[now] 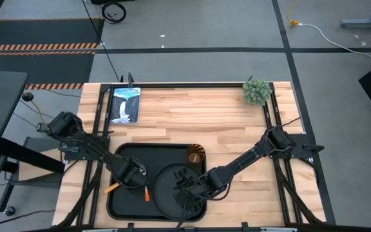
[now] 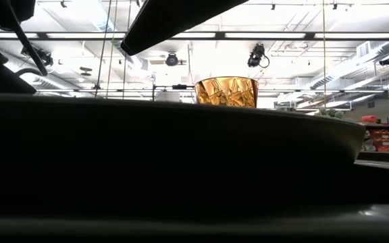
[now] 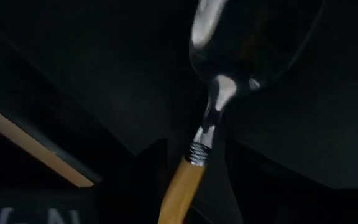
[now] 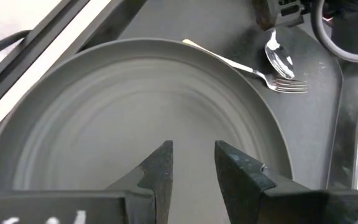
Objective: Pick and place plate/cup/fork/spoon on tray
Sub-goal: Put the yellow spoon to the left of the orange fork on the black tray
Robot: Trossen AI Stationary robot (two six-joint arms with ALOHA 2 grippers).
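Pale butcher-block planks make up the table [image 1: 192,113], and near its front edge sits the large black rectangular tray [image 1: 129,153], already holding the round black plate [image 1: 169,187] toward its right end and the small amber-orange cut-glass cup [image 1: 195,155] at its back right. The thin red-orange-handled fork [image 4: 263,76] lies on the tray beside the plate. It looks like the last step is in hand: setting down the silver spoon with the yellow-orange handle [image 3: 194,152]. The left gripper [image 1: 136,173] hangs low over the tray's middle, fingers parted on either side of the spoon's handle; next it should lift clear. The right gripper [image 4: 193,167] hovers over the plate, fingers slightly parted, holding nothing.
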